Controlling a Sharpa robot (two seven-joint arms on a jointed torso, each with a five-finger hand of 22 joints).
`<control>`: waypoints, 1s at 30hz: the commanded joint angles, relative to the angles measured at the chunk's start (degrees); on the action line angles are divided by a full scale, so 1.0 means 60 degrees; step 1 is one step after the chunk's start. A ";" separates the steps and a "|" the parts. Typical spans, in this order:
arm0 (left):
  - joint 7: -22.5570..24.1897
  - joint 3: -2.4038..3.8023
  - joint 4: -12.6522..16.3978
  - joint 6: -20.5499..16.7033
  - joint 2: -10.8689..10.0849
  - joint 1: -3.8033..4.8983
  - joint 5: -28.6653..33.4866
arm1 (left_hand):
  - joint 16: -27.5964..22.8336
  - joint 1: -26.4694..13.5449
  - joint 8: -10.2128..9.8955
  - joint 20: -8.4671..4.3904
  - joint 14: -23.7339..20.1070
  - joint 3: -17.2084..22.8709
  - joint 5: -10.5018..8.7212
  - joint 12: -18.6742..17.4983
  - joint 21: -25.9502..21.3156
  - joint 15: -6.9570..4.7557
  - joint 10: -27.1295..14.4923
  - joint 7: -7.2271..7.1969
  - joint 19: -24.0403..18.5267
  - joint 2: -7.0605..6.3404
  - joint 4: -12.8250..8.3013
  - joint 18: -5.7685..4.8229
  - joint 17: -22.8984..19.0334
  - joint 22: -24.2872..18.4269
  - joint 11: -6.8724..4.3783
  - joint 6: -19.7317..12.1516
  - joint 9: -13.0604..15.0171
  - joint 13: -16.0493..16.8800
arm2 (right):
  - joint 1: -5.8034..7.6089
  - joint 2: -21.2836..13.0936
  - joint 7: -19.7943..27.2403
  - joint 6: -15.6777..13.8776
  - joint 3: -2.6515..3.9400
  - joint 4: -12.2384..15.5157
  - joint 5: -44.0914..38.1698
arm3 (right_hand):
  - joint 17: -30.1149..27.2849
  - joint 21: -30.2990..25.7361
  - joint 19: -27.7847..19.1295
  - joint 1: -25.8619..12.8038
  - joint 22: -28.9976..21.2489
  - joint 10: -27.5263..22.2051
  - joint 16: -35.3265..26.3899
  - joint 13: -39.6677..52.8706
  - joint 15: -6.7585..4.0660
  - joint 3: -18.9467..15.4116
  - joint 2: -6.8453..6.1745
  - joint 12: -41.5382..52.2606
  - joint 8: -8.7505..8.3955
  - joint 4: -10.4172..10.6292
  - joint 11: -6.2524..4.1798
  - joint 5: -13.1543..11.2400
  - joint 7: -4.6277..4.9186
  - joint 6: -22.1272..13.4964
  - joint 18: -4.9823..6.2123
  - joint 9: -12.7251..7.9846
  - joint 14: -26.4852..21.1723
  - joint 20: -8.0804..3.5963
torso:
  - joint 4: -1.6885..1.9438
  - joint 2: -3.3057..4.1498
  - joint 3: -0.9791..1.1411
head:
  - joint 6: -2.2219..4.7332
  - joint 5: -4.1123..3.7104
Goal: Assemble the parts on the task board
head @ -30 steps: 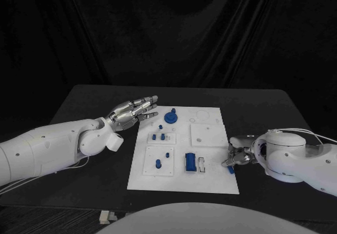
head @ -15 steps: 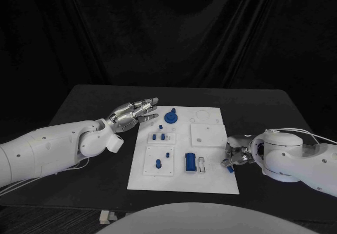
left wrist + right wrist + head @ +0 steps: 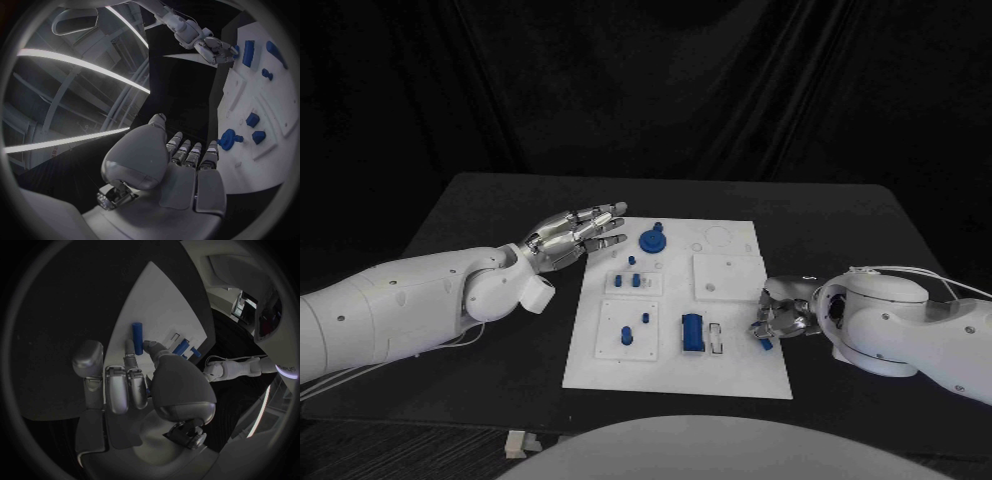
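Observation:
The white task board (image 3: 678, 375) lies mid-table. On it are a blue round knob (image 3: 652, 240), small blue pegs (image 3: 630, 283) in a raised plate, and a blue block (image 3: 691, 333) beside a white slot. My right hand (image 3: 785, 318) hovers at the board's right edge with its fingers curled in. Its thumb and a finger pinch the end of a short blue peg (image 3: 137, 331), which is over the board (image 3: 164, 300). That peg (image 3: 767, 344) shows just below the hand. My left hand (image 3: 574, 234) hovers open beside the board's far left corner, holding nothing.
A plain raised white plate (image 3: 727, 275) sits just beyond my right hand. Another raised plate (image 3: 610, 345) with two small blue pieces lies at the board's near left. Black table (image 3: 848, 220) surrounds the board. The left wrist view shows my left hand (image 3: 181, 165), the knob (image 3: 229, 137) and my right hand (image 3: 215, 46).
My right hand has edged a little left over the board's edge, and the blue peg has come with it. The left hand has hardly moved.

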 commanded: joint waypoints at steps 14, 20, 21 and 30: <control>0.0119 0.0011 0.0023 0.0079 -0.0007 -0.0013 0.0028 | 0.0034 0.0030 0.0047 0.0084 0.0022 0.0067 0.0045 0.0093 0.0039 -0.0042 -0.0008 0.0008 0.0004 0.0066 0.0019 0.0163 0.0002 0.0009 0.0106 0.0033 0.0008 0.0015 | 0.0383 0.0289 0.0480 -0.0874 -0.0022 -0.0240 0.5683 | 0.0780 0.0019 0.0003 -0.0468 0.1053 0.1013 0.0022 0.2515 0.0047 0.1765 0.0078 0.0025 0.0124 -0.1380 0.0028 0.0139 -0.0002 0.0079 -0.0088 0.0016 0.0680 0.0047 | 0.0006 0.0000 -0.0003 | -0.0001 -0.0019; 0.0125 0.0011 0.0026 0.0082 0.0002 -0.0014 0.0028 | 0.0035 0.0032 0.0046 0.0085 0.0023 0.0072 0.0046 0.0093 0.0041 -0.0039 -0.0007 -0.0006 0.0007 0.0060 0.0014 0.0164 0.0003 0.0013 0.0117 0.0032 0.0007 0.0014 | 0.0379 0.0504 0.0104 -0.0723 -0.0023 -0.0447 0.6002 | 0.0719 -0.0045 -0.0024 -0.0659 0.1031 0.1013 0.0003 0.2515 0.0024 0.1691 0.0091 0.0025 0.0209 -0.1245 0.0000 0.0383 -0.0034 0.0034 -0.0075 0.0027 0.0667 0.0031 | 0.0008 0.0001 -0.0001 | -0.0001 -0.0040; 0.0124 0.0011 0.0026 0.0083 0.0004 -0.0014 0.0028 | 0.0035 0.0032 0.0046 0.0085 0.0023 0.0072 0.0046 0.0093 0.0041 -0.0039 -0.0007 -0.0006 0.0007 0.0060 0.0014 0.0164 0.0003 0.0013 0.0117 0.0032 0.0007 0.0014 | 0.0373 0.0528 0.0038 -0.0694 -0.0023 -0.0473 0.6022 | 0.0700 -0.0060 -0.0029 -0.0691 0.1026 0.1013 -0.0002 0.2515 0.0023 0.1666 0.0089 0.0025 0.0221 -0.1221 -0.0001 0.0387 -0.0035 0.0026 -0.0072 0.0029 0.0664 0.0029 | 0.0005 -0.0001 -0.0001 | -0.0001 -0.0035; 0.0118 0.0011 0.0019 0.0094 0.0022 -0.0014 0.0028 | 0.0035 0.0032 0.0046 0.0085 0.0023 0.0072 0.0046 0.0093 0.0041 -0.0039 -0.0007 -0.0006 0.0007 0.0060 0.0014 0.0164 0.0003 0.0013 0.0117 0.0032 0.0007 0.0014 | 0.0299 0.0737 -0.0352 -0.0687 -0.0025 -0.0688 0.6099 | 0.0631 -0.0114 -0.0052 -0.0778 0.1007 0.1013 -0.0024 0.2515 -0.0005 0.1558 0.0187 0.0025 0.0336 -0.1108 -0.0036 0.0043 -0.0078 -0.0026 -0.0063 0.0048 0.0652 0.0008 | 0.0000 -0.0001 -0.0002 | -0.0001 -0.0049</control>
